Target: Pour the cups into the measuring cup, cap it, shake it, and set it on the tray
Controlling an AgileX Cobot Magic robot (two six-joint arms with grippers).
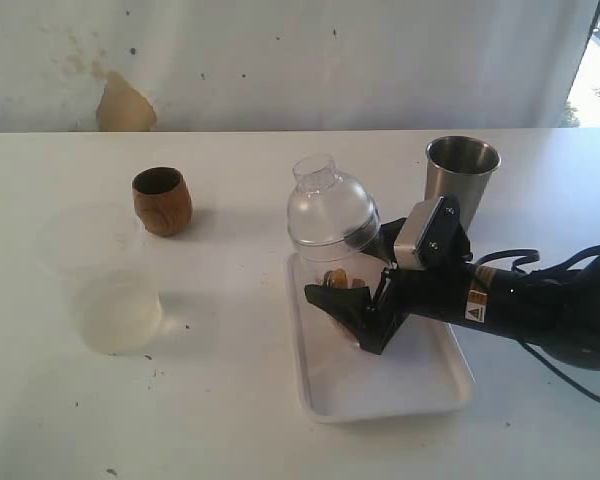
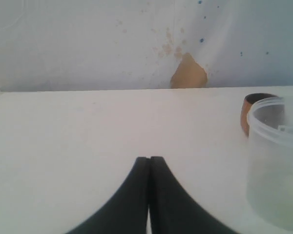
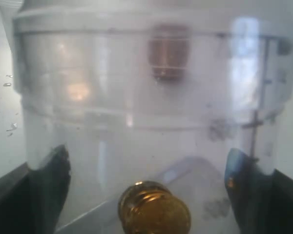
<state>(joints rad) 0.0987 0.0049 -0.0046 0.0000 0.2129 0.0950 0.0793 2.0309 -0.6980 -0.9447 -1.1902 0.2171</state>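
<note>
The clear measuring cup [image 1: 332, 262] stands over the white tray [image 1: 420, 385], with the domed cap [image 1: 328, 205] on top. Golden pieces [image 1: 335, 278] lie in its bottom. My right gripper [image 1: 355, 312] reaches in from the right and is shut on its lower body. In the right wrist view the measuring cup [image 3: 146, 97] fills the frame, with a dark finger [image 3: 49, 180] on each side and a golden piece [image 3: 154, 207] inside. I cannot tell whether its base touches the tray. The wooden cup [image 1: 162, 200] and the steel tumbler [image 1: 462, 175] stand upright on the table. My left gripper [image 2: 150, 161] is shut and holds nothing.
A frosted translucent plastic cup [image 1: 105, 290] stands at the left front, close to the wooden cup. In the left wrist view the frosted cup [image 2: 276, 161] hides part of the wooden cup [image 2: 249, 112]. The wall at the back bears a brown patch [image 1: 123, 105].
</note>
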